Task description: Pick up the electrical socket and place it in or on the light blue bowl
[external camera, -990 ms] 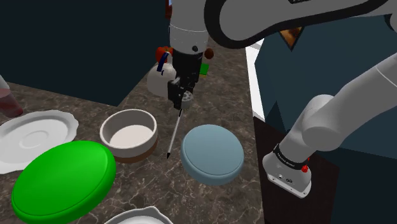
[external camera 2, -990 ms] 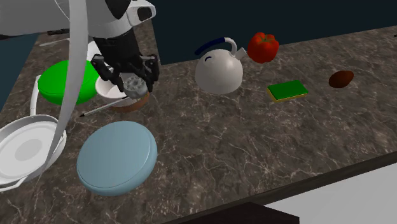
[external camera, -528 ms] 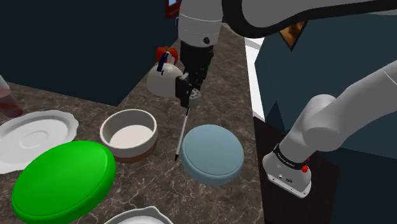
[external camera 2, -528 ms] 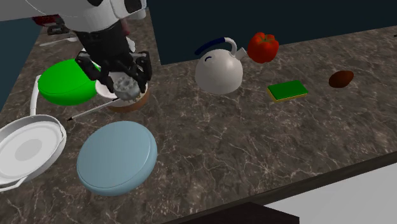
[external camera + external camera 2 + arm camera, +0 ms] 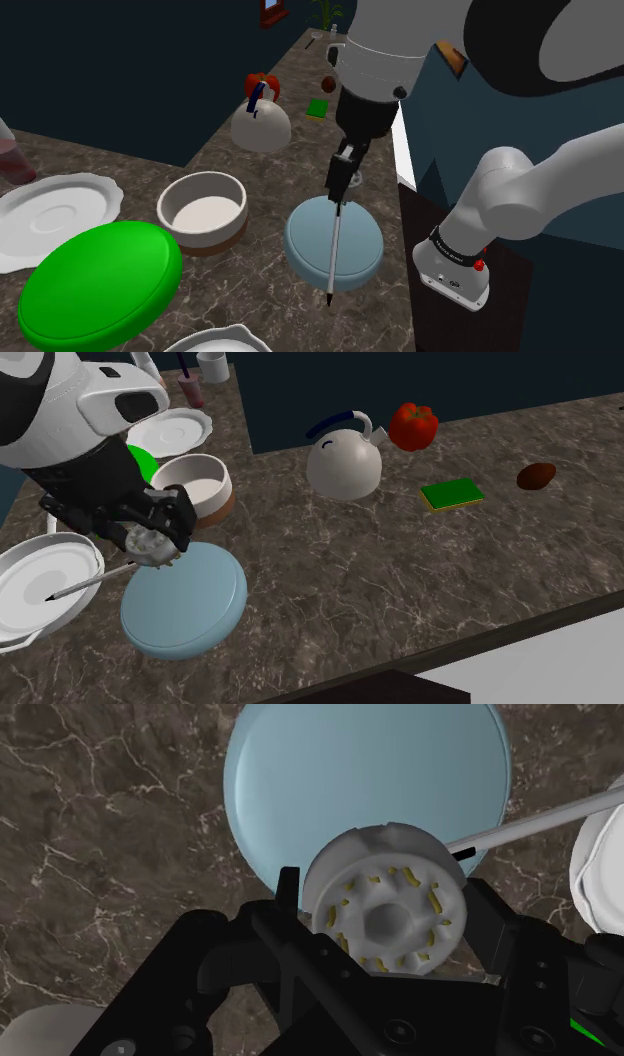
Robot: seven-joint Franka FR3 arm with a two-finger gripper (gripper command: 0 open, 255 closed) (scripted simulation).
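Your pincer [image 5: 152,540] is pinching the round white socket [image 5: 388,909], up in the air over the edge of the light blue bowl [image 5: 305,250], so next lower it gently and let go.

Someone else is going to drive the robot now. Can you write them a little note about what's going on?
Gripper: shut on the round whitish electrical socket with yellow contacts. A thin grey rod sticks out from the socket.
Light blue round bowl: on the dark marbled counter, right under the gripper.
Done: the socket is picked up and held over the bowl.
Left: lower it, open the fingers and leave it on the bowl. Mind the rod, which reaches past the bowl's rim over a white plate.
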